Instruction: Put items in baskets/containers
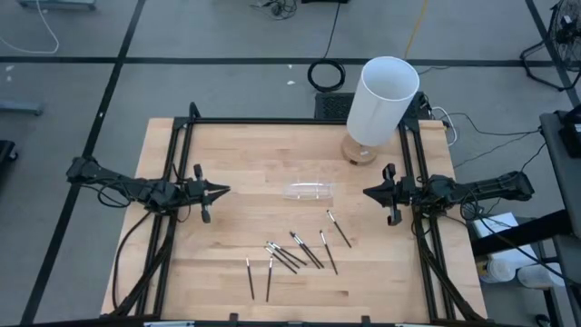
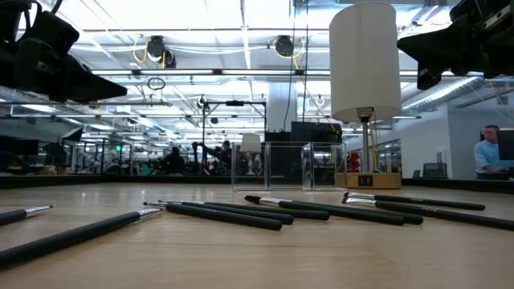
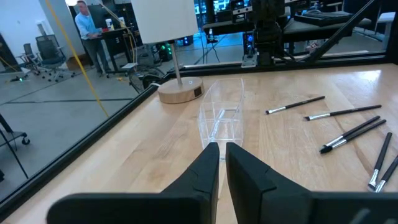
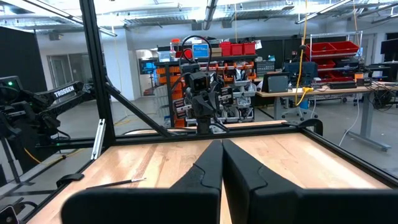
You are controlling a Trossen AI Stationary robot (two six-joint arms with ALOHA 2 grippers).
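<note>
Left gripper (image 1: 222,192): fingers almost together with a thin slit between them, gripping nothing.
Right gripper (image 1: 368,193): fingers pressed together, empty.
Small clear plastic rectangular tray (image 1: 310,191): between the two grippers, empty.
Thin dark sticks with pale tips (image 1: 295,254): loose on the wooden table (image 1: 236,154), nearer the table's front edge than either gripper.
Left wrist only: tray straight ahead of the fingertips (image 3: 211,151).
Low view only: tray walls upright, tall white cylinder on a round wooden base (image 2: 365,68) beside it.

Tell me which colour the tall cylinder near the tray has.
White; the cylinder stands on a round wooden base, clearest in the high view.
</note>
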